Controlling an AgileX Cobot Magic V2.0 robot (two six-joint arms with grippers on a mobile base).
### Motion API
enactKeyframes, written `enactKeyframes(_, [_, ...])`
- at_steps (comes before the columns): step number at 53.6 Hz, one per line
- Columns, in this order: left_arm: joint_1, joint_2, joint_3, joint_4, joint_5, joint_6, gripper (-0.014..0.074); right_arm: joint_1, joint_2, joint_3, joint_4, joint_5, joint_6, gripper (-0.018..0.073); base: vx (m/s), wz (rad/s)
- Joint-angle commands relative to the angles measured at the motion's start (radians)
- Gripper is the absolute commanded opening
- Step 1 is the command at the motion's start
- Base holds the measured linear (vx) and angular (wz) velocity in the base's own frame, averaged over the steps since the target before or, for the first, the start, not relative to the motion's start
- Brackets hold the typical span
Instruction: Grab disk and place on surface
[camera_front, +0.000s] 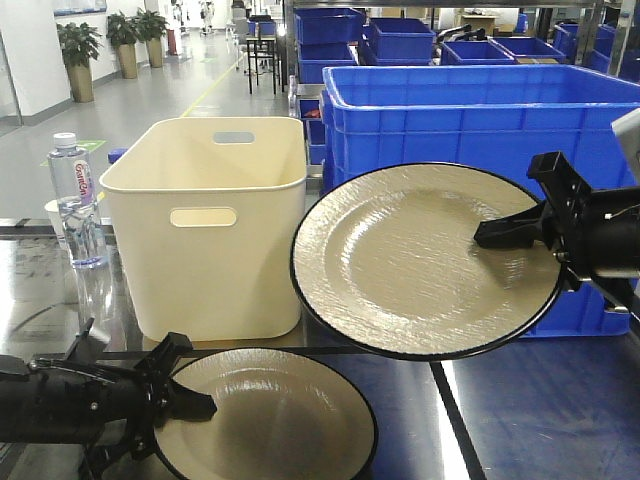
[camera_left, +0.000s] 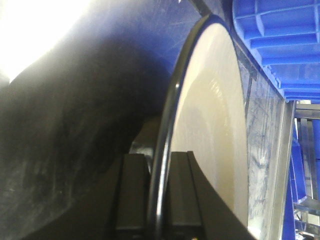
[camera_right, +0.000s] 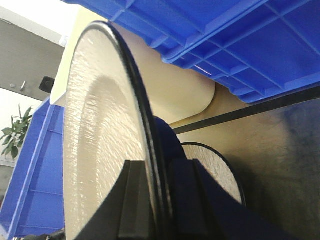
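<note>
I see a long corridor with a glossy grey floor (camera_front: 150, 95) behind the bench. Potted plants (camera_front: 80, 50) line its white left wall (camera_front: 30, 45). Stacked blue crates (camera_front: 400, 40) fill the right background. Lighting is bright.

We see our left gripper (camera_front: 190, 398) at seven o'clock and our right gripper (camera_front: 500, 232) at three o'clock, both matte black with angular, wedge-shaped fingers (camera_left: 132, 195) on thick, dark, rounded wrists.

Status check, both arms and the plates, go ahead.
Left gripper shut on lower plate, low over tabletop. Right gripper shut on raised plate. Cream bin close behind.
</note>
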Motion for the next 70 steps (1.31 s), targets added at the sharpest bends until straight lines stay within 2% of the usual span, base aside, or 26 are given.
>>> enactKeyframes(1, [-0.004, -0.044, -0.036, 0.009, 0.021, -0.009, 0.0080, 0.000, -0.042, -0.042, 0.099, -0.038, -0.001, -0.0007, 0.00, 0.00])
enactKeyframes(7, [-0.004, -0.044, -0.036, 0.110, 0.048, -0.008, 0.0183, 0.000, -0.042, -0.042, 0.099, -0.041, -0.001, -0.0006, 0.00, 0.00])
enactKeyframes(14, [-0.004, -0.045, -0.036, 0.208, 0.076, -0.008, 0.0367, 0.000, -0.042, -0.042, 0.098, -0.041, -0.002, -0.0004, 0.00, 0.00])
enactKeyframes(22, [0.005, -0.076, -0.036, 0.252, 0.074, -0.008, 0.0564, 0.000, -0.042, -0.042, 0.098, -0.034, -0.016, -0.0001, 0.00, 0.00])
enactKeyframes(28, [0.039, -0.143, -0.036, 0.252, 0.058, -0.007, 0.0643, 0.000, -0.042, -0.042, 0.098, -0.026, -0.017, -0.0001, 0.00, 0.00])
enactKeyframes(36, [0.099, -0.270, -0.036, 0.254, 0.049, 0.024, 0.0642, 0.010, -0.038, -0.042, 0.097, -0.025, -0.017, -0.0001, 0.00, 0.00])
enactKeyframes(42, [0.123, -0.375, -0.036, 0.254, 0.014, 0.047, 0.0615, 0.077, -0.010, -0.042, 0.098, -0.070, -0.029, -0.0001, 0.00, 0.00])
enactKeyframes(47, [0.126, -0.446, -0.036, 0.257, -0.034, 0.047, 0.0586, 0.166, 0.040, -0.042, 0.098, -0.112, -0.031, -0.0001, 0.00, 0.00])
enactKeyframes(55, [0.126, -0.528, -0.036, 0.316, -0.084, 0.047, 0.0555, 0.290, 0.143, -0.042, 0.097, -0.128, -0.039, 0.0007, 0.00, 0.00])
enactKeyframes(62, [0.126, -0.558, -0.036, 0.365, -0.088, 0.047, 0.0554, 0.351, 0.216, -0.042, 0.097, -0.128, -0.066, 0.0027, 0.00, 0.00])
enactKeyframes(70, [0.126, -0.564, -0.036, 0.373, -0.085, 0.046, 0.0554, 0.371, 0.256, -0.042, 0.097, -0.132, -0.148, 0.0085, 0.00, 0.00])
